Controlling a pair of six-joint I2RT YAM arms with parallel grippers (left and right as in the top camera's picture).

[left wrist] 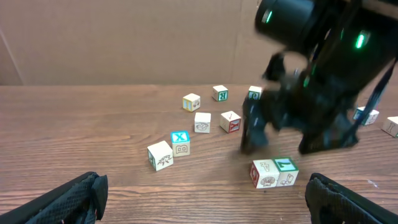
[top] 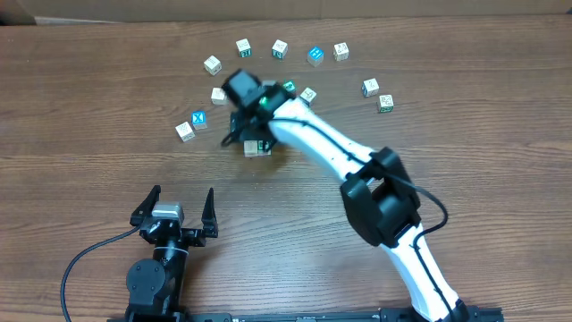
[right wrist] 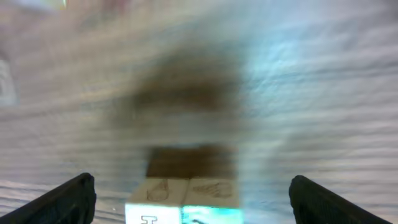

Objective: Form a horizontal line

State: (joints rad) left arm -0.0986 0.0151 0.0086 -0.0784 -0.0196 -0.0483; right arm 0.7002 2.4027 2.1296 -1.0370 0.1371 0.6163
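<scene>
Overhead: the white right arm's black gripper [top: 253, 132] hovers over the short row of small pale wooden letter cubes [top: 257, 148], mid-way across the brown wooden table [top: 465, 134]. The black left gripper [top: 179, 204] waits well apart, fingers spread.

Left wrist: green-topped end cube showing, right fingers apart just above the row.

Right wrist: blurred, fingers wide, row low between them.

Room light is soft and even from above, with a bluish glare on the table [top: 465, 152] in the right wrist view. There's a faint shadow under the right arm [top: 313, 134], whose dark end is motion-smeared in the overhead and left wrist views. The scattered blocks [left wrist: 180, 142] are sharp. The right wrist view is badly blurred, with streaked grain and a bluish haze. Only the paired blocks [right wrist: 186, 198] are half readable.
</scene>
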